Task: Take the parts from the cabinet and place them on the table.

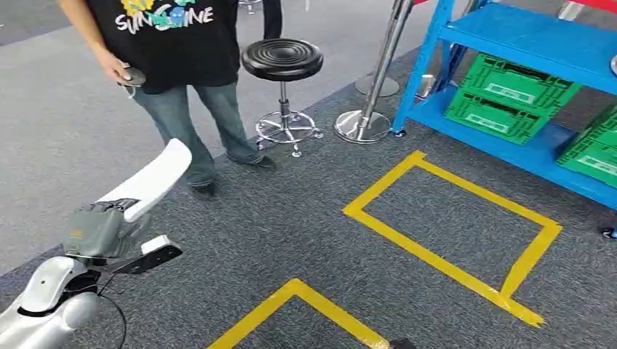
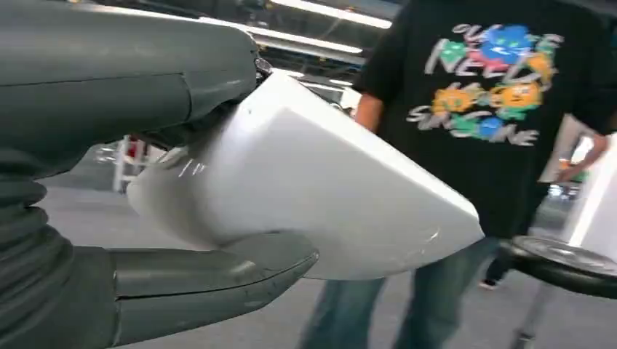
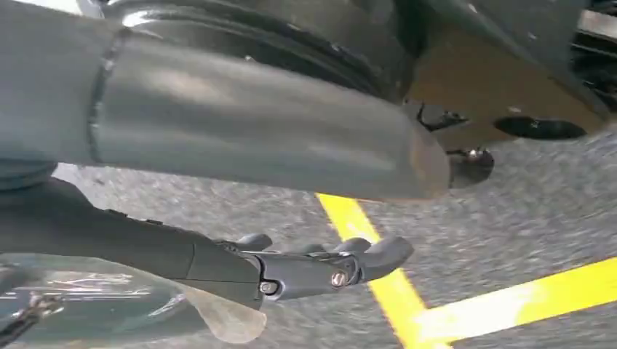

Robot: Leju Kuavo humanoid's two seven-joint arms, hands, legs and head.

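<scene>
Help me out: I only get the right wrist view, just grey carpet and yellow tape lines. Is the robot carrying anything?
Observer: Yes. Its left hand holds a curved white part, raised above the carpet.
Operator: Is anyone near it?
Observer: A person in a black printed T-shirt and jeans stands just beyond that part, next to a black round stool.
Operator: And where would the parts come from?
Observer: I can't say for sure, but a blue shelf stands ahead on the robot's right, with green crates on its lower level.
</scene>
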